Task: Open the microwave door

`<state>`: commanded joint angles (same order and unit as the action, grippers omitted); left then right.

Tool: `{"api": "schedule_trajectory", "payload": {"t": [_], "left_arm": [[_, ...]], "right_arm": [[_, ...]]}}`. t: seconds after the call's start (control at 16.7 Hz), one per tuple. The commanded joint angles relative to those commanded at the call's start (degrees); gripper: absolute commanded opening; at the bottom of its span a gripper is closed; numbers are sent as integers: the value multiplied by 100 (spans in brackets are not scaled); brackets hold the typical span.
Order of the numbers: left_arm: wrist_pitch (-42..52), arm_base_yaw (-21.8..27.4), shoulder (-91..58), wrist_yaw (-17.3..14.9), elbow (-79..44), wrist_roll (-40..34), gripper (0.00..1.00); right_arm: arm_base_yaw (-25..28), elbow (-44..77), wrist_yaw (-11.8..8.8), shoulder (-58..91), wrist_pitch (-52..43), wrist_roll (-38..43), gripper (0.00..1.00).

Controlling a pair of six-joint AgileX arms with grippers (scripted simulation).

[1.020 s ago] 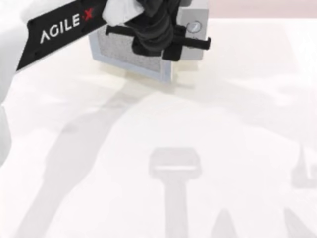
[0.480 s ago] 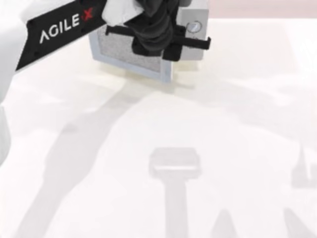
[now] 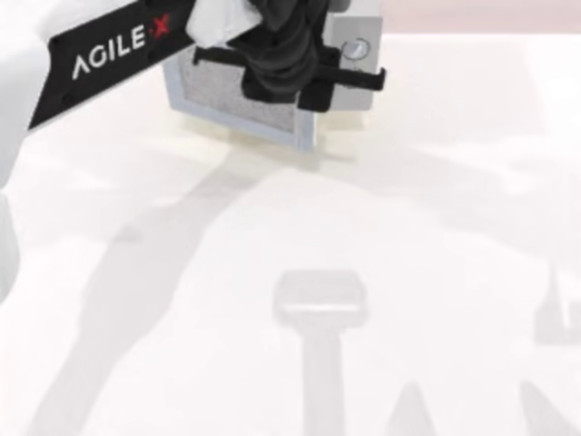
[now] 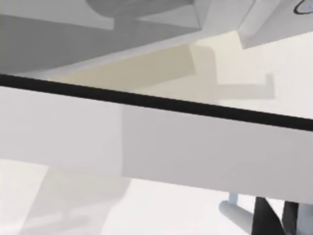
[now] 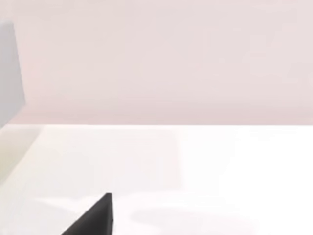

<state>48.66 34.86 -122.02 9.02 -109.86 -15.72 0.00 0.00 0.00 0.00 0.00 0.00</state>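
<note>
The microwave (image 3: 357,25) stands at the table's back edge, its knob panel on the right. The microwave door (image 3: 213,95), with its speckled mesh window, is swung slightly outward at its right edge. My left gripper (image 3: 311,98) reaches down over the front of the door at that free edge. In the left wrist view the door (image 4: 171,142) fills the frame as a pale panel with a black edge, and the left gripper (image 4: 278,220) has dark fingers (image 4: 266,218) shut on the round grey door handle (image 4: 234,214). My right gripper (image 5: 98,218) is outside the top view.
The white table (image 3: 290,236) stretches in front of the microwave and carries only arm shadows. A pale pink wall (image 5: 161,58) stands behind the table. My left arm's black link (image 3: 109,54) crosses above the microwave's left side.
The left gripper and the door's free edge have shifted only a hair to the left. Otherwise nothing has visibly moved.
</note>
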Motion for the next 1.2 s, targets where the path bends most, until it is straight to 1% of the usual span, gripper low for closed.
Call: {"api": "schedule_trajectory", "payload": {"t": [0.42, 0.84, 1.2], "left_arm": [[-12, 35, -4, -44, 26, -8, 0], [-359, -127, 525, -351, 798, 630, 0], [-370, -132, 542, -365, 830, 658, 0]], "right_arm": [[0, 0, 0, 0, 0, 0, 100], [0, 0, 0, 0, 0, 0, 100], [0, 0, 0, 0, 0, 0, 100]]}}
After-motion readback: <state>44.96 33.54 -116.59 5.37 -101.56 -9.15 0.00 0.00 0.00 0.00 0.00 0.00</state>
